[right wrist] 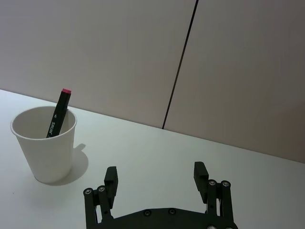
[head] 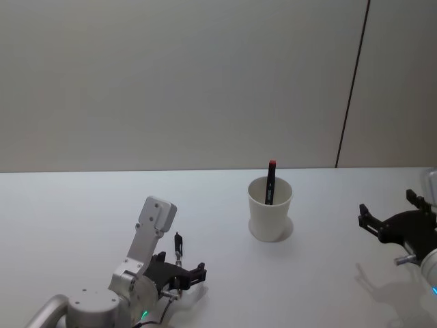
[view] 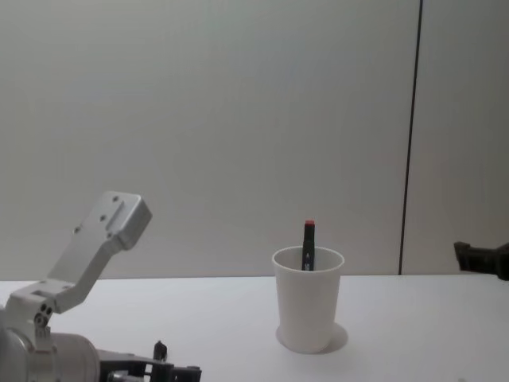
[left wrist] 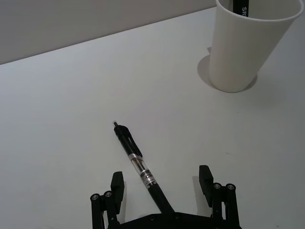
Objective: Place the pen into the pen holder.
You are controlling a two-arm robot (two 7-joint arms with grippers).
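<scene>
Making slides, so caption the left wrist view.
Open left gripper flanks a black pen; white pen holder beyond holds a marker.

Your head view looks down from above across the table (head: 82, 205) toward the wall. Your chest view sits low, almost level with the tabletop, and faces the same wall. Each wrist view looks out close over its own fingers: the left gripper (left wrist: 161, 175) and the right gripper (right wrist: 156, 169). All four views share the pen holder (head: 270, 212), and the left wrist view sees it nearest.
</scene>
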